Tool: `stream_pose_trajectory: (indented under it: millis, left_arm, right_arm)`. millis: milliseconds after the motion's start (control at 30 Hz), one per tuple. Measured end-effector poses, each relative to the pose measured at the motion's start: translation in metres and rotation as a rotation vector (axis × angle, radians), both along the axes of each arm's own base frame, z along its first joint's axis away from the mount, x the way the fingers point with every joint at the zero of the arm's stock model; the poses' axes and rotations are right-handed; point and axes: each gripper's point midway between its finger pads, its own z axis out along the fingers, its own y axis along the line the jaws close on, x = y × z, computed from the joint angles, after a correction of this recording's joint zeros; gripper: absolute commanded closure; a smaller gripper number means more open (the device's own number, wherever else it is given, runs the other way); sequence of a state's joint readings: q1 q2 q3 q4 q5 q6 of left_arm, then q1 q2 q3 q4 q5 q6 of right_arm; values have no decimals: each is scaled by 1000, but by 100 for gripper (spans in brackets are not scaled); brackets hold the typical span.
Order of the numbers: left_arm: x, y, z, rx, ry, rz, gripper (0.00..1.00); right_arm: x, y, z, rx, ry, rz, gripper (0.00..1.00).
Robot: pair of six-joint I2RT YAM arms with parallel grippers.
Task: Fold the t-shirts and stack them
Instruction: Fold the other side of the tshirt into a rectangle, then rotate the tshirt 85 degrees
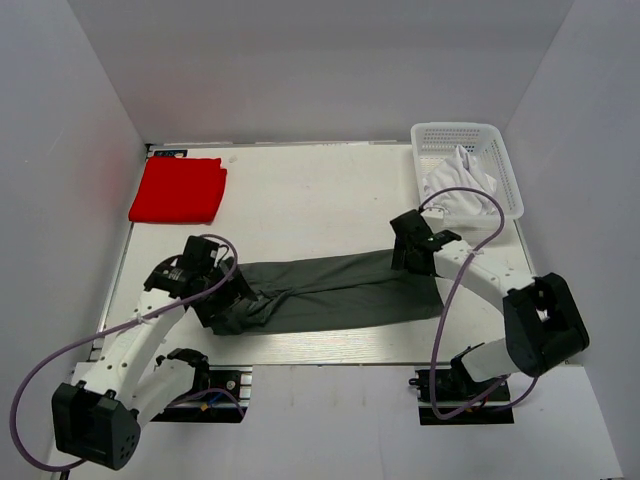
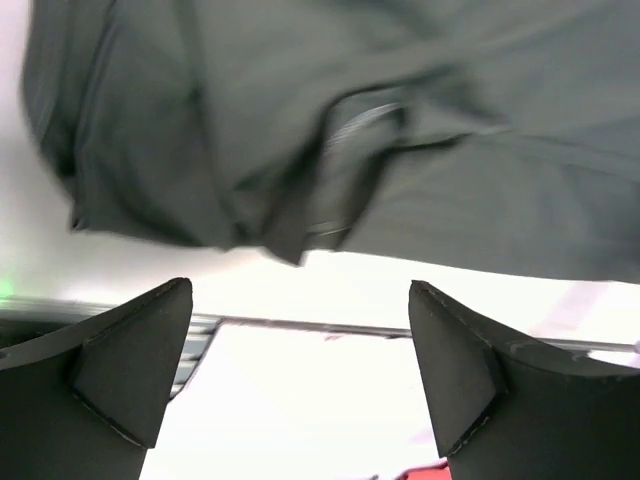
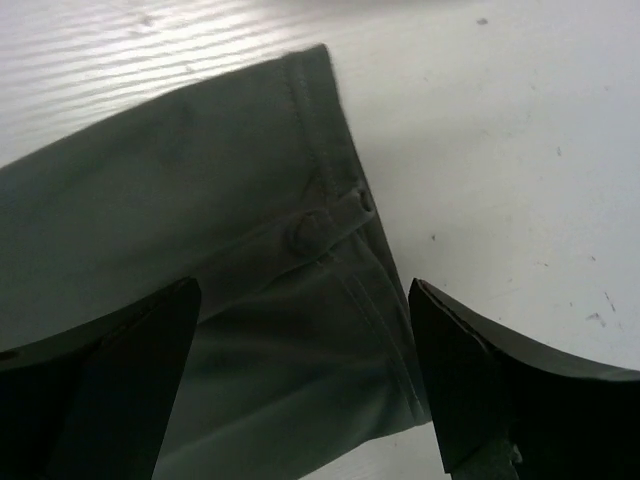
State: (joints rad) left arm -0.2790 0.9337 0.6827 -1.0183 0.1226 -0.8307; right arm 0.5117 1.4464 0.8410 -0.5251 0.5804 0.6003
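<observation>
Grey shirt (image 1: 340,292) first: you have it drawn out as a long band across the near half of the table (image 1: 330,200), running left to right between the two arms. It is fairly flat toward its right end and bunched and creased at its left. Your left gripper (image 1: 226,306) sits right at that bunched end. In its wrist view the fingers (image 2: 130,370) stand spread wide with nothing between them, and the rumpled cloth lies just beyond the tips, though that picture is blurred. Your right gripper (image 1: 412,252) is over the far right corner of the same shirt. Its fingers (image 3: 500,400) are likewise spread apart and pinch nothing. The stitched hem (image 3: 330,170) lies flat on the table beneath the gap, with bare table past it on the right. The red shirt (image 1: 178,190) lies folded into a tidy rectangle at the far left corner of the table, well apart from the grey one. The white shirt (image 1: 458,178) is heaped loosely inside the basket (image 1: 505,165) at the far right corner, just beyond your right gripper.
</observation>
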Motion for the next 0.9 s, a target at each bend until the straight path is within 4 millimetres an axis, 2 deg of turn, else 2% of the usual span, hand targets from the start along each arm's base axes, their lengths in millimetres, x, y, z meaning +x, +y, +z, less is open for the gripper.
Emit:
stream_pose_trajectory:
  millis: [167,233,333,433,533,667,767,900]
  left_arm:
    - [35,-10,26,-31,-134,-29,1]
    - [50,-14,27,-38,-170,-36,1]
    - [72,-21,25,-50,-224,-41,1]
    - [87,-26,9,-56,-229,-48,1]
    - [91,-27,-21,-32,-148,-48,1]
    - [94,-23,-54,12,-59,-35,1]
    - [109,-23,-57,36,-59,-17,1]
    - [139,-25,-59,71,-50,4,1]
  right_arm:
    - [10,24,23,104,-74,112,10]
    - [18,39,32,151,-120,173,10]
    - [28,59,35,217,-167,254,10]
    - [36,72,29,254,-176,295,10]
    - [40,79,13,262,-146,304,10]
    - [30,77,-12,259,-79,294,10]
    - [11,71,-32,255,-28,294,10]
    - [-2,75,-30,296,-66,336,10]
